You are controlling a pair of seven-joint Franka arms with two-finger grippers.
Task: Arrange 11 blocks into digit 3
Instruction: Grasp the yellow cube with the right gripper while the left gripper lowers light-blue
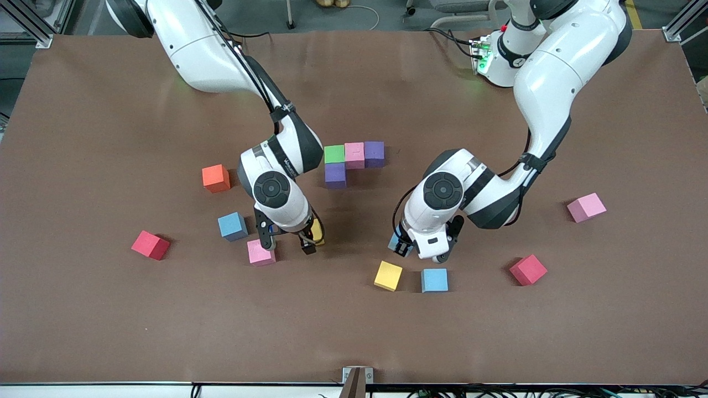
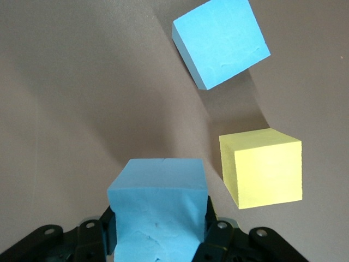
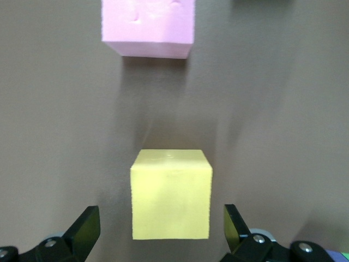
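Four blocks touch at the table's middle: green (image 1: 334, 153), pink (image 1: 354, 155) and purple (image 1: 374, 153) in a row, with a second purple (image 1: 335, 175) nearer the camera under the green. My left gripper (image 1: 402, 246) (image 2: 158, 232) is shut on a blue block (image 1: 395, 242) (image 2: 158, 202), low over the table beside a loose yellow block (image 1: 388, 275) (image 2: 262, 166) and a blue one (image 1: 434, 280) (image 2: 221, 41). My right gripper (image 1: 287, 242) (image 3: 162, 226) hovers open above another yellow block (image 1: 317, 232) (image 3: 170, 194), next to a pink block (image 1: 260, 252) (image 3: 147, 24).
Other loose cubes lie around: orange (image 1: 215, 178), blue (image 1: 232, 226) and red (image 1: 150, 245) toward the right arm's end, red (image 1: 527, 270) and pink (image 1: 586, 207) toward the left arm's end. Brown table (image 1: 354, 342) stretches bare near the camera.
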